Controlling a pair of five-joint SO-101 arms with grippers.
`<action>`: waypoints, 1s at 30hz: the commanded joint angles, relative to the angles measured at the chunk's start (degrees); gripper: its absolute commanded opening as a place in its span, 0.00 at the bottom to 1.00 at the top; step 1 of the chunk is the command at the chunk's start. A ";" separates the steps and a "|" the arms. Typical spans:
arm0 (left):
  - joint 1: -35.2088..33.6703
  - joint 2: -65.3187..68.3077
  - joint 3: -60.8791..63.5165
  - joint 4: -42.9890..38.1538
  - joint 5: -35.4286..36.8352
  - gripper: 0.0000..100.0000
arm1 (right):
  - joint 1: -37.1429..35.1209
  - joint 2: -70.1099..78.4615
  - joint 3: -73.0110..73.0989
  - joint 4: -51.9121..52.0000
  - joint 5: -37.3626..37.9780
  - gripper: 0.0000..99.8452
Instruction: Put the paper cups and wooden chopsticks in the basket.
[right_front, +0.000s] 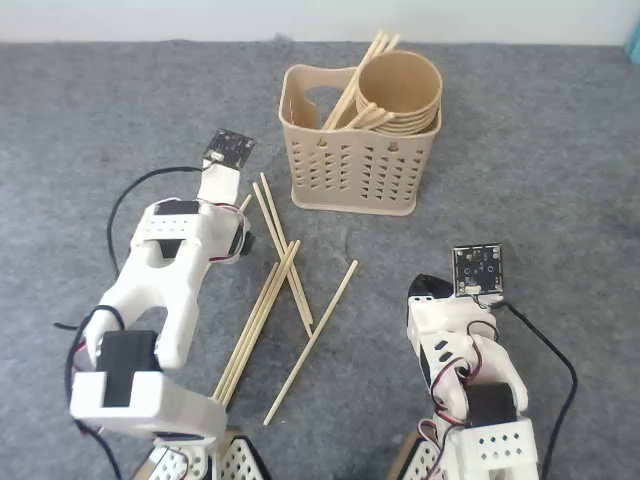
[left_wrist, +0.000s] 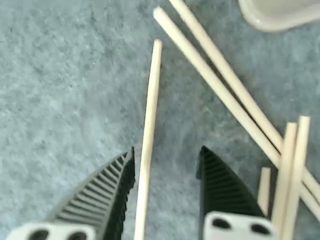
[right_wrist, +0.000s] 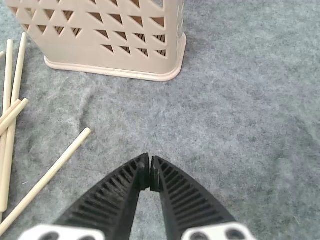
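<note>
A beige perforated basket (right_front: 350, 165) stands at the back of the grey carpet. It holds stacked paper cups (right_front: 400, 90) and a few wooden chopsticks (right_front: 352, 85) that lean out over its rim. Several loose chopsticks (right_front: 283, 275) lie scattered in front of it. My left gripper (left_wrist: 165, 160) is open and low over the carpet, with one chopstick (left_wrist: 150, 120) lying lengthwise between its fingers. Two more chopsticks (left_wrist: 225, 85) run beside it. My right gripper (right_wrist: 150, 167) is shut on nothing, hovering over bare carpet in front of the basket (right_wrist: 115, 45).
The left arm (right_front: 170, 290) stretches over the left end of the chopstick pile. The right arm (right_front: 465, 360) sits at the front right. One chopstick (right_wrist: 50, 175) lies to the side of the right gripper. Open carpet lies right of the basket.
</note>
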 joint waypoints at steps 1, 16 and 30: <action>-1.49 -3.34 -0.22 -3.96 -0.44 0.20 | -0.22 -1.89 0.88 0.48 0.88 0.02; -4.40 13.10 -15.78 5.36 -0.44 0.10 | -0.13 -1.89 0.88 0.57 0.88 0.02; -2.90 12.75 -17.45 15.74 -0.18 0.01 | -0.13 -1.89 0.88 0.57 0.88 0.02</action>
